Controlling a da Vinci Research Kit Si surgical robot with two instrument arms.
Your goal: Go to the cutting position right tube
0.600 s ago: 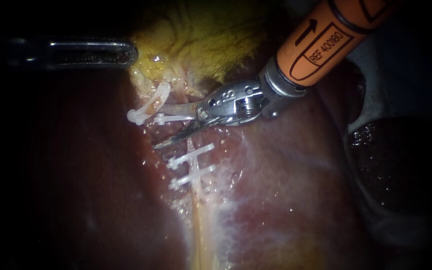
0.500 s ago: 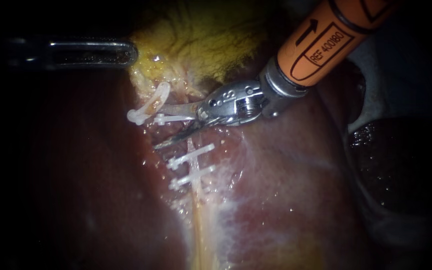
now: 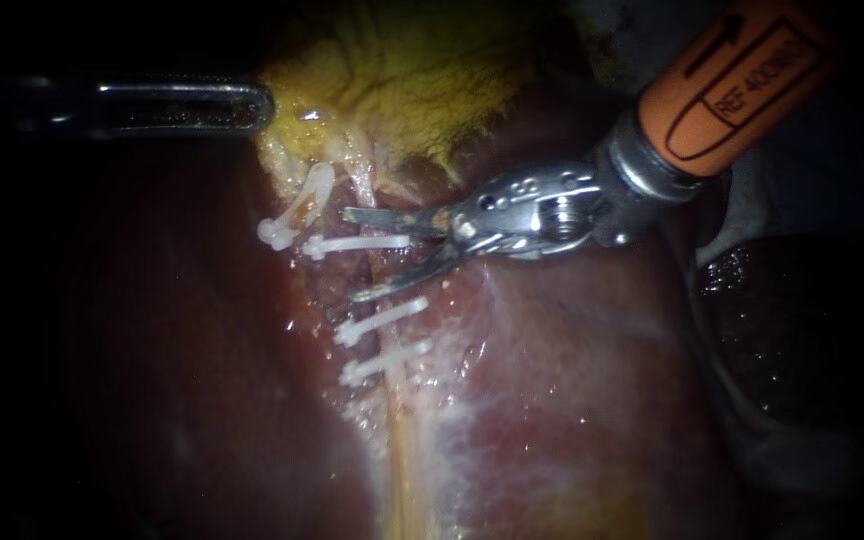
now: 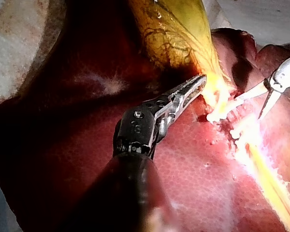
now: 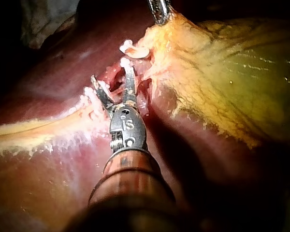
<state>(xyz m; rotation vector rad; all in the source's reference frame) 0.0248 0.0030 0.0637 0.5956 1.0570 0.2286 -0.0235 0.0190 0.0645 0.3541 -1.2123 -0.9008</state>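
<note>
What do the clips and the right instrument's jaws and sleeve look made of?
The clips: white, slightly translucent, smooth; probably plastic. The right instrument: jaws silvery with bright glints, likely polished metal. Its sleeve: orange with little sheen, perhaps plastic or a coating.

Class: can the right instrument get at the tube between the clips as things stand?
Probably yes: the right instrument's jaws stand open at the tube, nothing covers it, and the left instrument sits off by the gallbladder. One clip lies between the jaws, so a small shift seems needed.
</note>
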